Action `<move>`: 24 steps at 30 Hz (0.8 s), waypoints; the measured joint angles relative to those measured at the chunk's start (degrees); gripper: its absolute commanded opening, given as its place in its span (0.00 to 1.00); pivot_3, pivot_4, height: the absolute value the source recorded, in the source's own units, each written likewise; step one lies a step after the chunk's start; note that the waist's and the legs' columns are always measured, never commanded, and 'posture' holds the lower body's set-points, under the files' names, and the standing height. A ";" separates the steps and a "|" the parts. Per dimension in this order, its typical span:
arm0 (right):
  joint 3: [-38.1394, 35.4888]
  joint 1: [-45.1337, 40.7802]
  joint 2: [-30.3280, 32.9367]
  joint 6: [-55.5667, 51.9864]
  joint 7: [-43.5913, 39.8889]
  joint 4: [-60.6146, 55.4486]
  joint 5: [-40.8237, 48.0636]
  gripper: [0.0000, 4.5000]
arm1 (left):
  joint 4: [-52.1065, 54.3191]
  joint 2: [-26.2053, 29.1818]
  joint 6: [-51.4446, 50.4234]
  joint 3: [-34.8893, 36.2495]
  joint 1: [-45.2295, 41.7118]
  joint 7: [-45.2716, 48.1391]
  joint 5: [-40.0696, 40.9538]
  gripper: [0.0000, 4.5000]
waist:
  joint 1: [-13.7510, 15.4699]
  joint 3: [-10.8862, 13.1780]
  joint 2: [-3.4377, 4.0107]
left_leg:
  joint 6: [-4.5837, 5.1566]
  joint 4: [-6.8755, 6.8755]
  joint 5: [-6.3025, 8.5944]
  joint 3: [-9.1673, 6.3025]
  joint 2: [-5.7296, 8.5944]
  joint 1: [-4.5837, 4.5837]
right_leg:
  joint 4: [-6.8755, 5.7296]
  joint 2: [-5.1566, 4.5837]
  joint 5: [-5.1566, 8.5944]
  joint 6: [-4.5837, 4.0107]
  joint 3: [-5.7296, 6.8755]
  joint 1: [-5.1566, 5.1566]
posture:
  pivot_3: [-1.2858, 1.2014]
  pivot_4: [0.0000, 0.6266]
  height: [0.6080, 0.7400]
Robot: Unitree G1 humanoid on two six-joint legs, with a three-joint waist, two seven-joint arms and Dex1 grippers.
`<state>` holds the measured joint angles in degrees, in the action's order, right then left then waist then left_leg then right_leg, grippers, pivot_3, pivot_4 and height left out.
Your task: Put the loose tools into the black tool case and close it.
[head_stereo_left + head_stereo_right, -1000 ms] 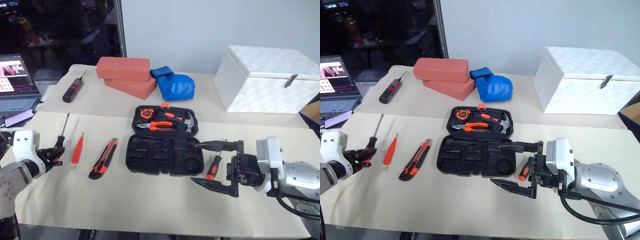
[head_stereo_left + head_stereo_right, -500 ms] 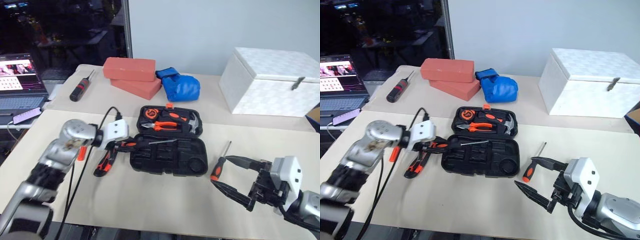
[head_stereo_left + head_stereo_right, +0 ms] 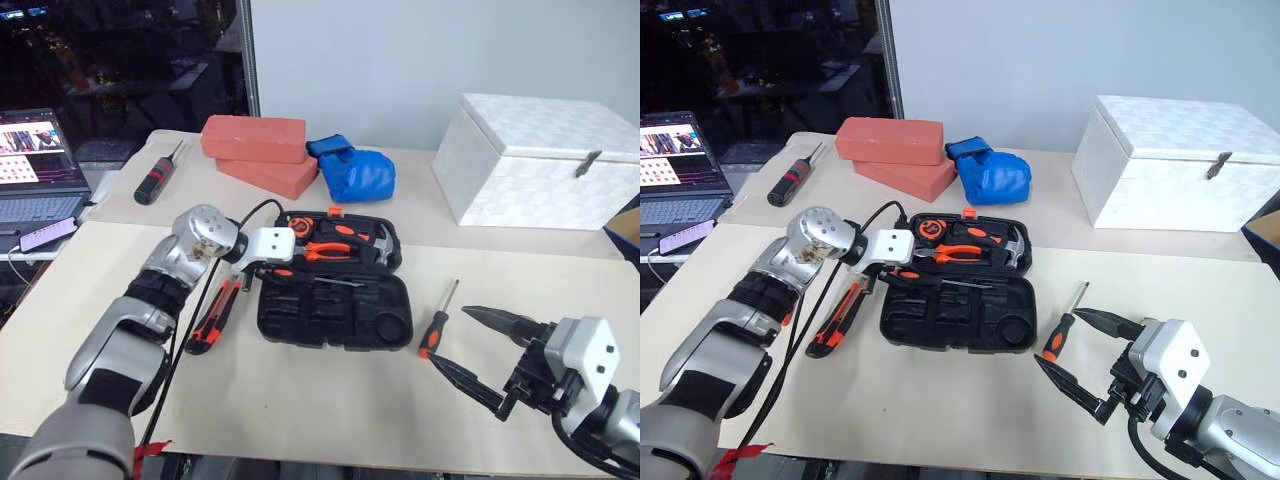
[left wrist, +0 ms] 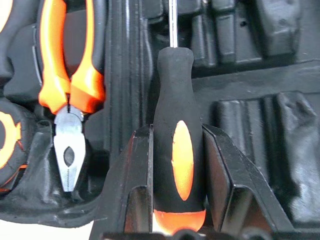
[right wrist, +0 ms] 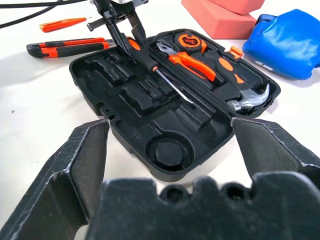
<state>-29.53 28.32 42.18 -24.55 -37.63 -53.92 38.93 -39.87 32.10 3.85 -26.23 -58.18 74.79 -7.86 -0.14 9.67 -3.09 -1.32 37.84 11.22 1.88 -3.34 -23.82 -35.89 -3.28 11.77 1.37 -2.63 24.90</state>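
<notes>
Now screwdriver (image 4: 178, 150) between left claw (image 4: 178, 165) fingers, over case (image 3: 335, 310)

The tool case (image 5: 165, 115) is showing matt black moulded plastic with a faintly grainy skin, and its small latch (image 5: 234, 52) is looking like smooth orange plastic. The screwdriver (image 4: 175, 150) in the left gripper (image 4: 177, 172) is wearing a soft, matt black handle with a glossy orange inlay and a thin bright metal shaft. The pliers (image 4: 70, 100) are showing dull steel jaws and shiny orange grips. The hammer (image 5: 247, 100) head is gleaming like polished metal. The bench (image 3: 330, 420) is lying under matt, pale paper-like sheeting. The white box (image 3: 545, 160) is looking finely textured.
</notes>
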 measured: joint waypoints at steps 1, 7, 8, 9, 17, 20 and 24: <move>0.12 -0.18 0.00 -0.24 0.38 -0.10 0.02 1.00 | -0.77 -0.53 -0.01 0.04 -0.02 -0.23 -0.42 0.19 | -0.01 0.00 0.00 | 0.01 0.00 -0.01 0.00 0.00 0.02 | 0.00 0.00 -0.01 0.00 0.00 -0.02 | 0.52 0.24 1.00; 0.35 -0.74 0.04 -1.02 0.57 -0.12 0.13 1.00 | -2.16 -1.56 -0.17 0.26 -0.20 -0.52 -1.72 0.54 | 0.07 -0.01 0.01 | 0.06 0.01 -0.04 -0.08 0.06 0.08 | -0.08 0.00 -0.01 0.00 0.00 -0.13 | 0.52 0.24 1.00; 0.35 -0.80 0.05 -1.02 0.47 -0.12 0.12 1.00 | -1.40 -1.52 -0.92 0.87 -0.25 0.18 -1.26 0.61 | 0.07 -0.02 0.04 | 0.07 0.01 -0.05 -0.13 0.10 0.18 | -0.07 -0.01 -0.01 -0.01 0.00 -0.27 | 0.52 0.24 1.00; 0.35 -0.82 0.04 -1.02 0.34 -0.13 0.12 1.00 | -0.38 -1.47 -2.99 1.62 0.07 0.81 -0.65 0.68 | 0.07 -0.02 0.04 | 0.07 0.01 -0.05 -0.15 0.15 0.30 | -0.08 -0.05 -0.01 -0.01 0.00 -0.35 | 0.52 0.24 1.00; 0.29 1.24 -1.45 -0.22 -1.34 0.19 -0.63 1.00 | 18.26 -0.40 -28.66 15.48 7.58 2.11 15.16 0.43 | -0.44 -0.02 0.06 | 0.13 0.00 -0.01 -0.28 0.22 0.22 | -0.02 -0.10 0.10 0.10 0.03 -0.39 | 0.52 0.24 1.00; 0.93 0.08 -2.50 0.23 -0.79 0.58 -1.66 1.00 | 24.22 -3.60 -35.64 17.97 11.72 -3.49 18.06 0.19 | -0.34 -0.02 0.06 | 0.15 0.00 -0.01 -0.35 0.31 0.22 | -0.02 -0.13 0.13 0.16 0.03 -0.43 | 0.52 0.24 1.00; 1.84 -3.03 -4.53 -0.12 3.92 1.43 -2.53 1.00 | 30.27 -8.28 -38.83 18.71 17.81 -11.54 19.23 0.01 | -0.42 -0.01 0.05 | 0.15 0.01 -0.01 -0.40 0.35 0.24 | -0.02 -0.13 0.13 0.17 0.00 -0.49 | 0.52 0.24 1.00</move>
<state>-27.69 25.29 37.65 -24.67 -33.71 -52.49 36.39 -9.60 23.81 -34.98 -7.52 -40.37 63.26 11.37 -0.56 9.65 -3.04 -1.17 37.85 11.21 1.48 -2.99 -23.58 -35.90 -3.41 11.90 1.54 -2.62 24.42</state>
